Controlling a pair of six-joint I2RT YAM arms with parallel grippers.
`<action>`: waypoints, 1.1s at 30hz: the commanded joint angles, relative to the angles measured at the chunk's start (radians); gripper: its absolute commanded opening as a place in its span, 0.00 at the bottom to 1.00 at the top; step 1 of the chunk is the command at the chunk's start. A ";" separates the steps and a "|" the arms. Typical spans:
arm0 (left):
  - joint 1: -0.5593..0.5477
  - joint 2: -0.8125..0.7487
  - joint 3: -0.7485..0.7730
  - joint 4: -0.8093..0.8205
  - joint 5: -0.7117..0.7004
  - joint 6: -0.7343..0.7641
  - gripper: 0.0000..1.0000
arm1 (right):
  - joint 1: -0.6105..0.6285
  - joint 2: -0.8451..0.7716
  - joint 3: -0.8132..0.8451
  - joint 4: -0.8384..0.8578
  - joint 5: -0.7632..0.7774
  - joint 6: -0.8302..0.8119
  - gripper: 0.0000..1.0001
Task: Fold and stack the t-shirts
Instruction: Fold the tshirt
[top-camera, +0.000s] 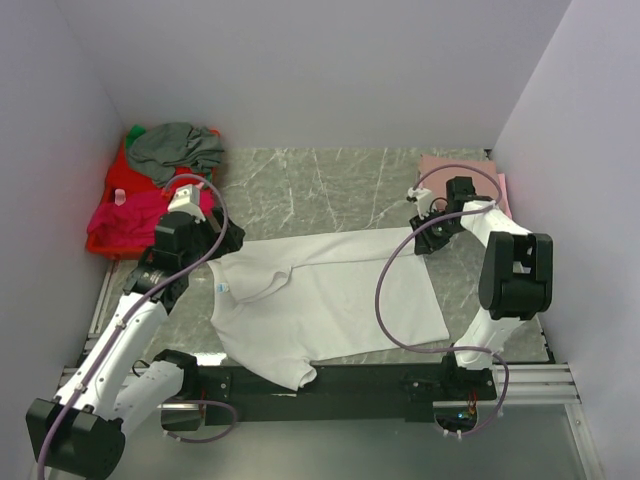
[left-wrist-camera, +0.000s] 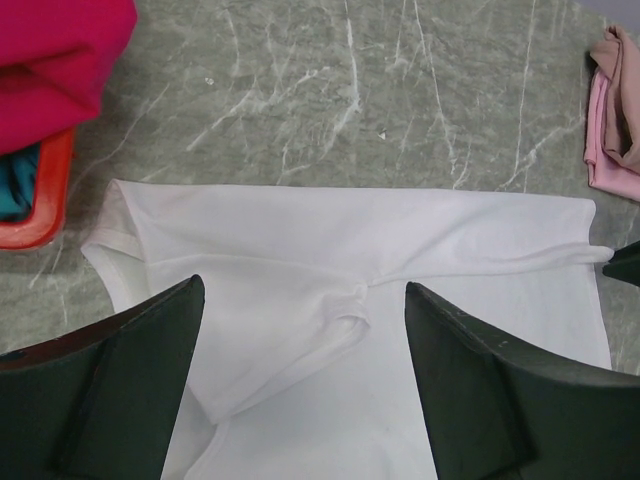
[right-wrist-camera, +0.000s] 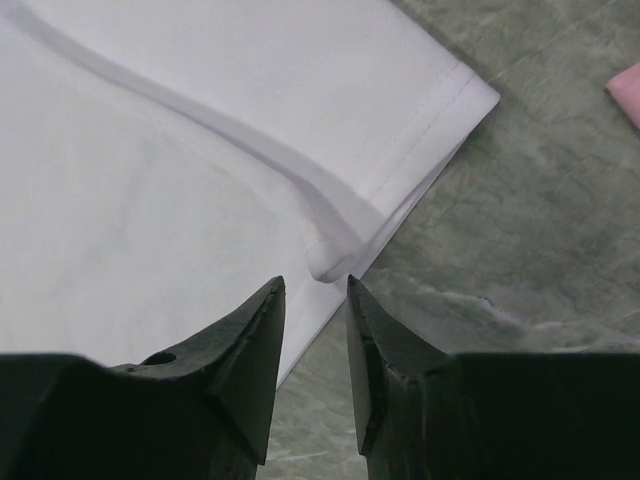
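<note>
Tee (top-camera: 330, 290) lay flat mid-worktop (top-camera: 300, 185), collar at 9 o'clock; left end effector (left-wrist-camera: 302, 290) wide open, empty, over its 10 o'clock edge; right end effector (right-wrist-camera: 315, 290) barely parted, empty, at 2 o'clock hem corner; light, limp, probably slides; pinch hem corners.

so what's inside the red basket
A grey t-shirt is heaped on top, and a magenta t-shirt spills over the rim of the red basket. Whatever lies beneath them is mostly covered.
</note>
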 joint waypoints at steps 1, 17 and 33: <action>0.001 0.005 0.015 0.008 0.039 0.030 0.87 | -0.006 -0.055 -0.015 0.003 0.029 -0.053 0.39; 0.001 0.112 0.021 0.048 0.130 0.043 0.88 | 0.023 0.103 0.221 -0.079 -0.104 0.012 0.38; 0.003 0.157 0.009 0.077 0.176 0.043 0.87 | 0.031 0.064 0.095 -0.194 -0.018 -0.142 0.19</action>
